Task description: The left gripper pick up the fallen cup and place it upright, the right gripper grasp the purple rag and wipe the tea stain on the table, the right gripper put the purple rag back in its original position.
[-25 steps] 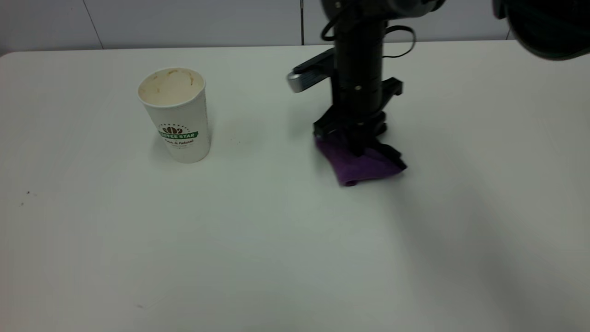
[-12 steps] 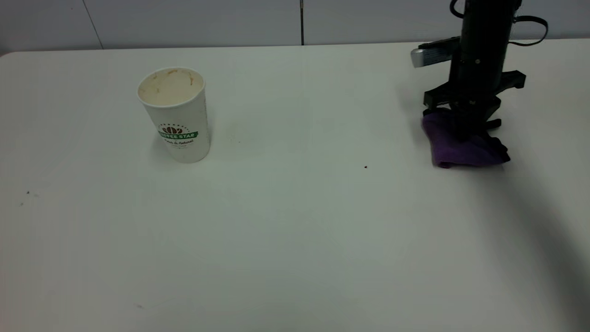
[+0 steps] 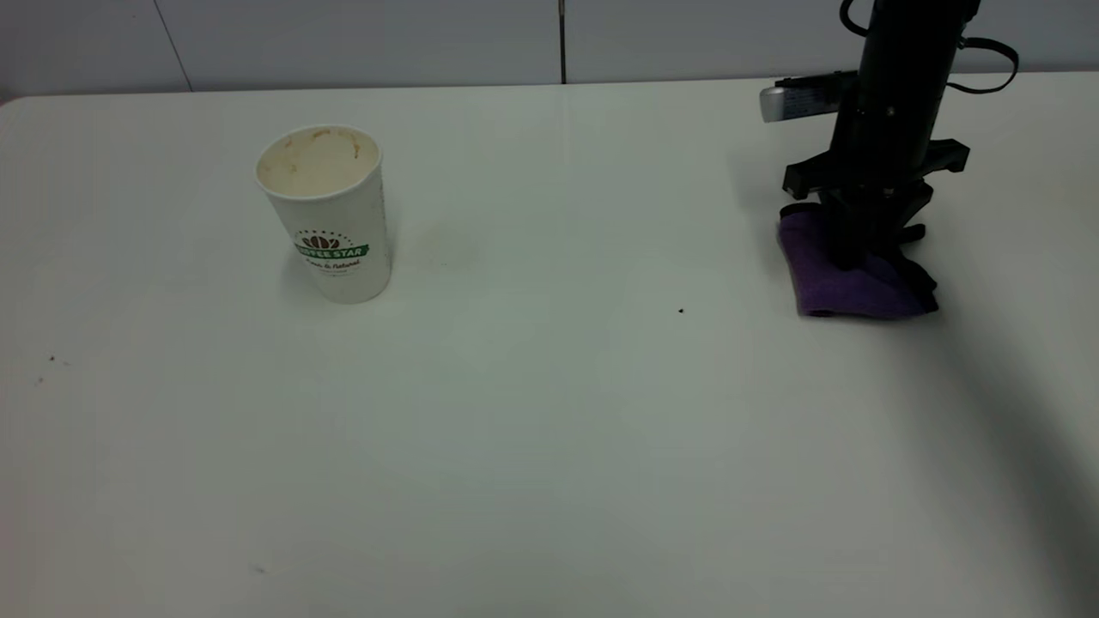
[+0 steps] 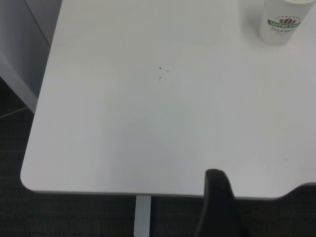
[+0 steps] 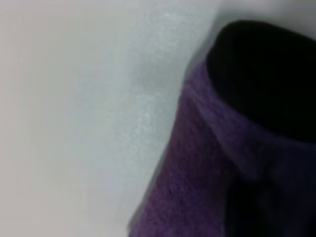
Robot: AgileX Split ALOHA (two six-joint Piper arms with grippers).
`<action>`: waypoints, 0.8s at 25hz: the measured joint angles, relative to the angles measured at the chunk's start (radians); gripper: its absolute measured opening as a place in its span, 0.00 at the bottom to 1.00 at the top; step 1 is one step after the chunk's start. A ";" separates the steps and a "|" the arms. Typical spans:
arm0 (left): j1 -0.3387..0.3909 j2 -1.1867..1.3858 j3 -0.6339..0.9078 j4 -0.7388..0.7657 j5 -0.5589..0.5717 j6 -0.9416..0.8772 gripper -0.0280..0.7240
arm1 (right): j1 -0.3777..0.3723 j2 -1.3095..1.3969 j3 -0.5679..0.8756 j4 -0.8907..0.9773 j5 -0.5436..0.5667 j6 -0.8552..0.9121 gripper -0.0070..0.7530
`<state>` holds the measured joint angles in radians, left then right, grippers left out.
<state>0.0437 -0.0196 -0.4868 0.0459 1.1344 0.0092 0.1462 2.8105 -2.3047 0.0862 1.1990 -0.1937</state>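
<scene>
The cup [image 3: 329,215] stands upright at the table's [image 3: 549,446] left, tan-stained inside, logo facing the camera. It also shows in the left wrist view [image 4: 284,22]. My right gripper [image 3: 852,256] points straight down at the far right, opening on the purple rag [image 3: 824,287], which touches the tabletop. In the right wrist view the rag [image 5: 197,187] fills the lower right of the frame beside bare white table. No brown blot shows; only a faint smudge [image 3: 434,245] lies right of the cup. My left gripper [image 4: 217,207] hangs near the table's front edge, out of the exterior view.
A tiny black speck [image 3: 681,311] lies between the cup and the rag. More small specks [image 3: 51,359] sit near the left edge. A grey panelled wall [image 3: 361,39] runs behind the table. The table's rounded corner and edge [image 4: 29,180] show in the left wrist view.
My right gripper moved the rag from the table's middle to the far right, uncovering the black speck, then shifted slightly and began to open. The cup has not moved.
</scene>
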 joint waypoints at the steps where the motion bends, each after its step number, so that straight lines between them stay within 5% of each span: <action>1: 0.000 0.000 0.000 0.000 0.000 0.000 0.73 | 0.000 -0.008 0.001 0.010 0.003 -0.002 0.51; 7: 0.000 0.000 0.000 0.000 0.000 0.000 0.73 | 0.008 -0.149 0.006 0.055 0.009 -0.011 0.69; 13: 0.000 0.000 0.000 0.000 0.000 0.000 0.73 | 0.009 -0.381 0.064 0.058 0.016 -0.011 0.69; 20: 0.000 0.000 0.000 0.000 0.000 0.000 0.73 | 0.009 -0.727 0.372 0.055 0.022 -0.011 0.64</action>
<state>0.0437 -0.0196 -0.4868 0.0459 1.1344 0.0092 0.1551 2.0831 -1.9324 0.1413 1.2210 -0.2043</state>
